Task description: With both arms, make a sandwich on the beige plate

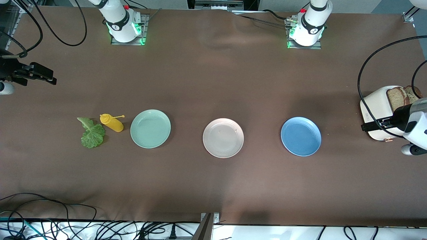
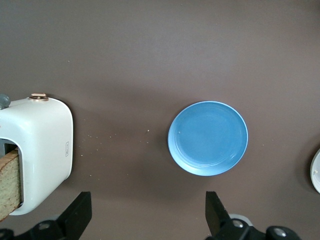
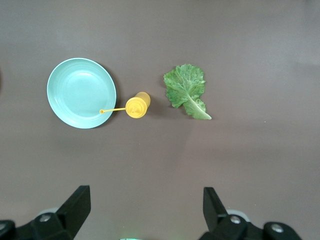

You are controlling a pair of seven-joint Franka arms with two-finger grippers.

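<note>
While both arms wait high at the table's two ends, we take the beige plate [image 1: 223,137] as our landmark: it lies bare on the brown table [image 1: 213,76], midway in a row of three plates.

Beside it toward the left arm's end we see the blue plate [image 1: 301,136], also bare, and well past that the white toaster [image 1: 380,111] with two bread slices [image 1: 400,96] standing in its slots. Our left gripper [image 2: 148,212] hangs over the table between toaster and blue plate, with its fingers [image 2: 77,212] spread wide and nothing between them. From its wrist view, one slice [image 2: 9,185] shows at the toaster's slot, and a sliver of the beige plate sits at the frame's edge.

Toward the right arm's end from the beige plate we see the mint plate [image 1: 150,128], then the yellow bottle [image 1: 112,122] just beside it, its thin nozzle pointing toward that plate. The lettuce [image 1: 91,133] lies flat on the table just beside the bottle, farthest from the beige plate in that row. Our right gripper [image 3: 147,210] hangs over bare table near the bottle, its fingers [image 3: 75,210] likewise wide apart and empty.
</note>
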